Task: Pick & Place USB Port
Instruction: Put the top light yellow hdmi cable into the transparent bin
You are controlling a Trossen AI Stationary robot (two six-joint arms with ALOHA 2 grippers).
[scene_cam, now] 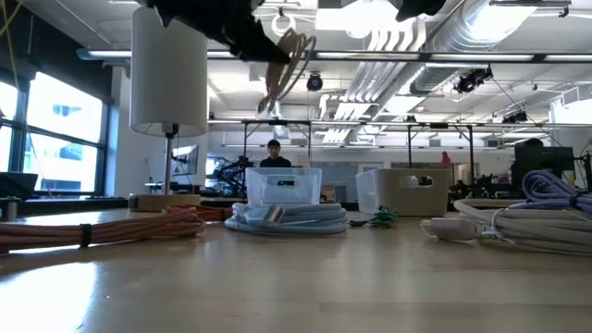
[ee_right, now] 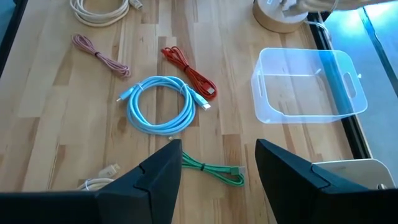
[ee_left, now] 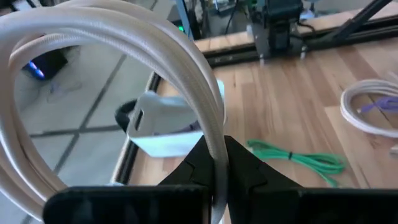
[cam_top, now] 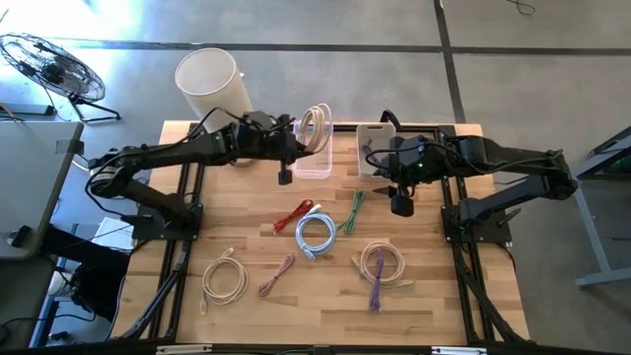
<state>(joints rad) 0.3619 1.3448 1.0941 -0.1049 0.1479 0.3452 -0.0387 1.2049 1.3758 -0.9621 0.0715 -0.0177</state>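
Left gripper [cam_top: 293, 131] is up in the air over the table's far edge, its fingers [ee_left: 245, 171] pinching a coiled beige cable [cam_top: 315, 125], and that coil hangs right above the clear bin [cam_top: 313, 158]. From the low view the beige cable [scene_cam: 285, 57] dangles well above the clear bin [scene_cam: 283, 188], not touching it. Next to that bin, along the same far edge, sits a white bin [cam_top: 375, 145]. Over on the other side, the right gripper [cam_top: 401, 202] hovers near the white bin, fingers [ee_right: 163, 172] spread apart with nothing between them, looking down on the table [cam_top: 434, 296]. Spread across the middle of the table: a red cable [cam_top: 295, 214], a light blue coiled cable [cam_top: 316, 235] just beside it, and a green cable [cam_top: 351, 211] on the blue coil's other side. Nearer the front edge lie a cream coil [cam_top: 224, 278], a pink cable [cam_top: 277, 275], and another beige coil with a purple cable [cam_top: 378, 279] across it. A white cylinder [cam_top: 212, 82] stands at the far left corner.
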